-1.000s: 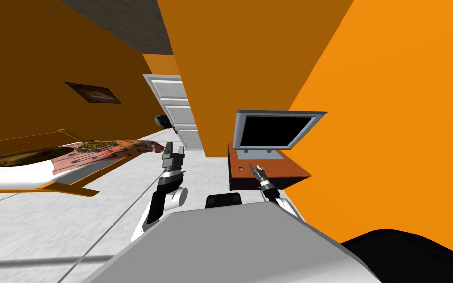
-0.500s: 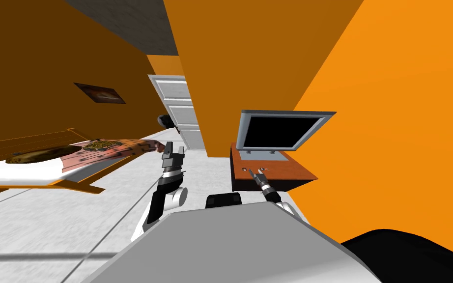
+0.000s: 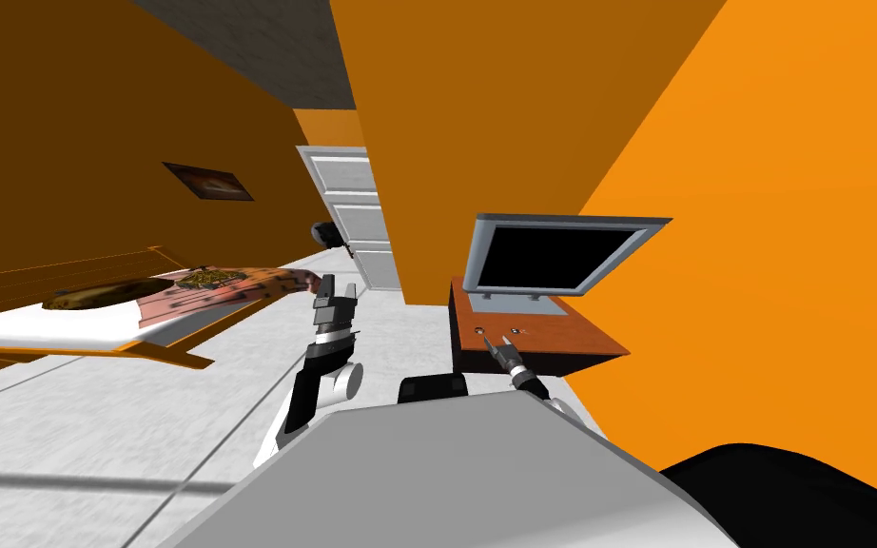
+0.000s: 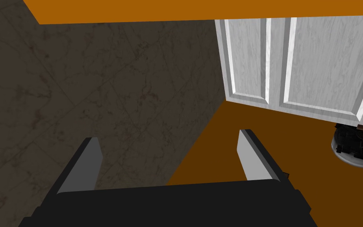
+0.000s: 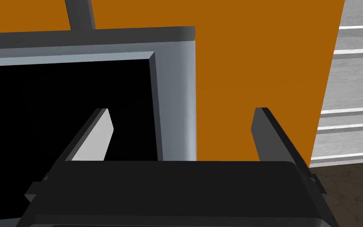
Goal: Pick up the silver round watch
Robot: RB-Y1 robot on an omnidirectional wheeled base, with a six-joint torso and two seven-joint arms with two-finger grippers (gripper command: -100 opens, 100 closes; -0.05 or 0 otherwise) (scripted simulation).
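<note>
Right gripper (image 5: 182, 114): fingers spread, empty, aimed at the monitor (image 5: 58, 90). Beside their tips two specks (image 3: 480, 332) lie on the cabinet (image 3: 570, 338). Which is the watch is unclear, so closing could pinch the wrong one. Left gripper (image 4: 169, 136) spread too.

One monitor (image 3: 560, 257), one brown cabinet (image 3: 574, 335), two small things (image 3: 480, 331) (image 3: 516, 330) on it, one door (image 3: 360, 224), one bed (image 3: 37, 328)

Orange walls (image 3: 789, 238), white door (image 3: 360, 224), brown cabinet (image 3: 579, 335), black-screened grey monitor (image 3: 560, 257)

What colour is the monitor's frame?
The monitor's frame is light blue-grey; the right wrist view shows it best.
</note>
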